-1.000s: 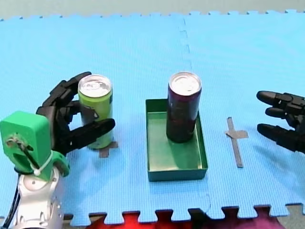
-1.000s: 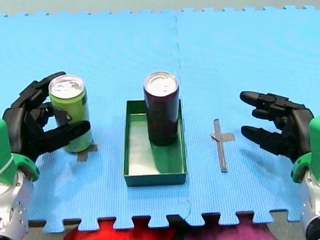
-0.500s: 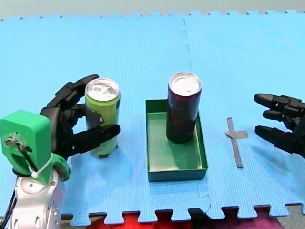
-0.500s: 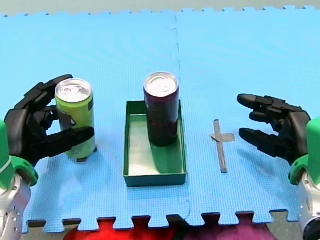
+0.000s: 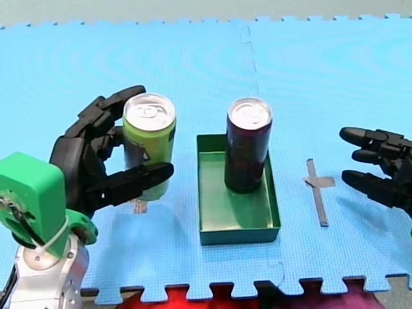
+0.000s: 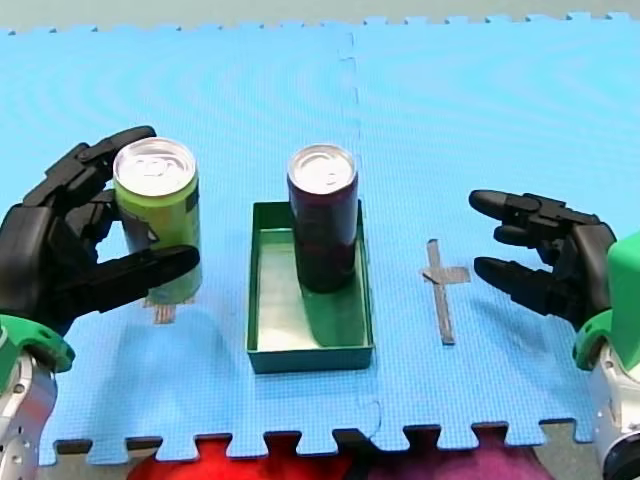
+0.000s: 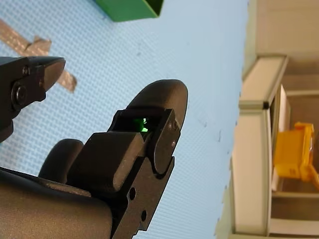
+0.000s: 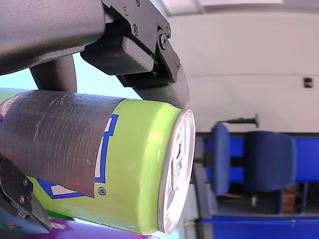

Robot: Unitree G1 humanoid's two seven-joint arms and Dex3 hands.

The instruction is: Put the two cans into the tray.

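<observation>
My left hand (image 5: 119, 151) is shut on the green can (image 5: 149, 147), holding it upright above the blue mat to the left of the tray. The second wrist view shows the same green can (image 8: 124, 169) gripped between black fingers (image 8: 144, 59), a band of grey tape around its body. A dark maroon can (image 5: 247, 153) stands upright in the far end of the green tray (image 5: 239, 230). On the right, my right hand (image 5: 376, 174) hovers over the mat beside a grey tape cross (image 5: 318, 188) and holds nothing.
A grey tape mark (image 5: 139, 206) lies on the mat under the lifted green can. The blue foam mat (image 5: 193, 71) stretches wide behind the tray. Its jigsaw front edge (image 5: 257, 290) runs along the near side, with red and purple below it.
My left hand has lifted the green can off its tape mark and carried it up and rightward toward the tray. The right hand has drifted slightly left.
</observation>
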